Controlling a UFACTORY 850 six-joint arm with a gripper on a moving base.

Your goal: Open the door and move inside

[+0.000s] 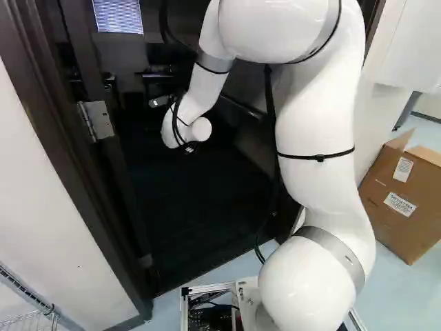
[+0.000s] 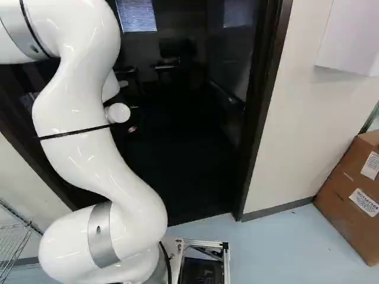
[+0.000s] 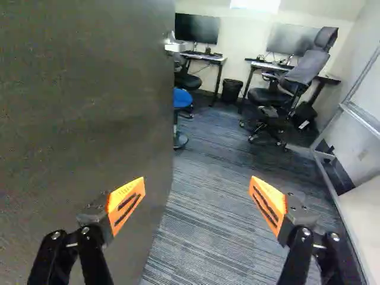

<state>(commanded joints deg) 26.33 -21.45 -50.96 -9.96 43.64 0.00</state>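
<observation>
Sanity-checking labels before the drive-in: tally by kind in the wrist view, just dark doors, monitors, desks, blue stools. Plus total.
Dark door: 1
Monitors: 2
Desks: 2
Blue stool: 1
Total: 6

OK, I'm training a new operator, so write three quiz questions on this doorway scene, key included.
1. True or false: the gripper is open and holds nothing.
2. The cardboard box stands: (A) on a desk, (B) on the floor outside the doorway, (C) inside the room.
3. Fill in: past the edge of the door, the wrist view shows a stool with a ____ seat.
Key: 1 true; 2 B; 3 blue.
</observation>
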